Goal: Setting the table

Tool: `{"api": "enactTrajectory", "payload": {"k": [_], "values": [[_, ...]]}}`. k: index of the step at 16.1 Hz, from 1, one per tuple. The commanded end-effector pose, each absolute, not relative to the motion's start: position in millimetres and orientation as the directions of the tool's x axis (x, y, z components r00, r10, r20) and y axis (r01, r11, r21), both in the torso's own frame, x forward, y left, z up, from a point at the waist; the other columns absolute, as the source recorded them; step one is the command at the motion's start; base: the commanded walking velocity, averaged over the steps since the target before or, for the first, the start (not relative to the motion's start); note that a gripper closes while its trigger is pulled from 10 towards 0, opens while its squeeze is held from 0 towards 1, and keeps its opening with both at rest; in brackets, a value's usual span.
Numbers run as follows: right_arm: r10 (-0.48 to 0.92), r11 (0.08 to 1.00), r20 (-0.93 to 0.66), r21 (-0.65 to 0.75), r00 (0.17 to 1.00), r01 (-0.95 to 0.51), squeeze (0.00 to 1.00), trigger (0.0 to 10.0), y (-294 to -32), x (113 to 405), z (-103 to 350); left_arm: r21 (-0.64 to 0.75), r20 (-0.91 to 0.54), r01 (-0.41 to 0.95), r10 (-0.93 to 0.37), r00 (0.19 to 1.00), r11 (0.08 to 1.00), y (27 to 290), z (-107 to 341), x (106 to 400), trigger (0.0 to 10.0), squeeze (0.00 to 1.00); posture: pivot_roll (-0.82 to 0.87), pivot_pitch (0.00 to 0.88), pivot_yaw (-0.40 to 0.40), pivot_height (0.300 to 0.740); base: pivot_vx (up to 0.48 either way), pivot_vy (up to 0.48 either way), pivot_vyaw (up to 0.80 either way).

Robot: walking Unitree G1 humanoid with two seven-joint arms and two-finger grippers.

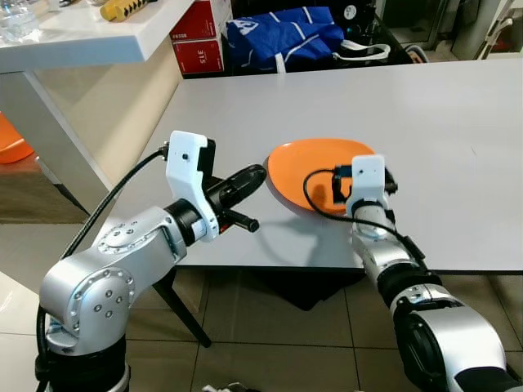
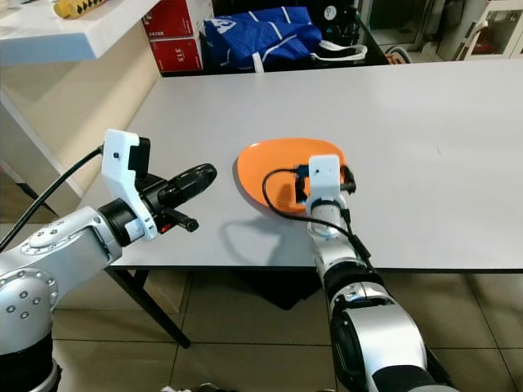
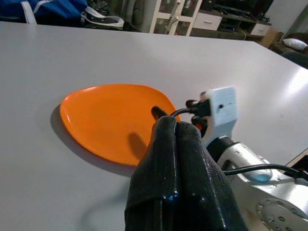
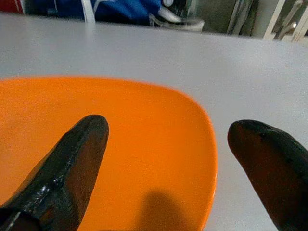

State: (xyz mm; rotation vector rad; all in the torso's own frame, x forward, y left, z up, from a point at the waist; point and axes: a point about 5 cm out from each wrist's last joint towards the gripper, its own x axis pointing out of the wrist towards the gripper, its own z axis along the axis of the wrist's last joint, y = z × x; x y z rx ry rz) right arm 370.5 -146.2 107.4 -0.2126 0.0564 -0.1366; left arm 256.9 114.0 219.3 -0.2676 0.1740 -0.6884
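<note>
My right tool (image 1: 365,181) hangs over the near right rim of the orange plate (image 1: 306,167), which lies on the grey counter (image 1: 441,114) near its near edge. My left tool (image 1: 245,181), left of the plate, is nearly as close. In the left wrist view its fingers (image 3: 175,159) are pressed together, empty. In the right wrist view the fingers (image 4: 72,163) are spread, the plate's right rim between them. Nothing blocks; a blue bag (image 1: 278,33) sits beyond the far edge.

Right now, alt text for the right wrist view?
The right tool, its two black fingers spread open, hovers over the right edge of an orange plate on a grey table; a blue bag sits beyond the far edge.
</note>
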Motion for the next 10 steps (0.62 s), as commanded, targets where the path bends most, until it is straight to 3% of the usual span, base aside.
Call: {"api": "enactTrajectory", "payload": {"k": [1, 7, 10], "values": [[-0.130, 0.970, 0.025, -0.204, 0.991, 0.132, 0.00, 10.0, -144, 373, 119, -0.287, -0.060, 0.594, -0.633, 0.772, 0.752, 114, 222, 261, 10.0, 0.00, -0.11, 0.000, 0.134, 0.736, 0.000, 0.000, 0.00], [-0.084, 0.969, 0.185, -0.214, 0.979, 0.123, 0.00, 10.0, -142, 367, 146, -0.304, -0.034, 0.585, -0.623, 0.782, 0.752, 112, 221, 265, 10.0, 0.00, -0.13, 0.000, 0.125, 0.736, 0.000, 0.000, 0.00], [-0.037, 0.972, 0.203, -0.220, 0.979, 0.082, 0.00, 10.0, -149, 338, 145, -0.284, -0.020, 0.521, -0.548, 0.836, 0.805, 121, 215, 268, 10.0, 0.00, -0.16, 0.000, 0.113, 0.736, 0.000, 0.000, 0.00]]}}
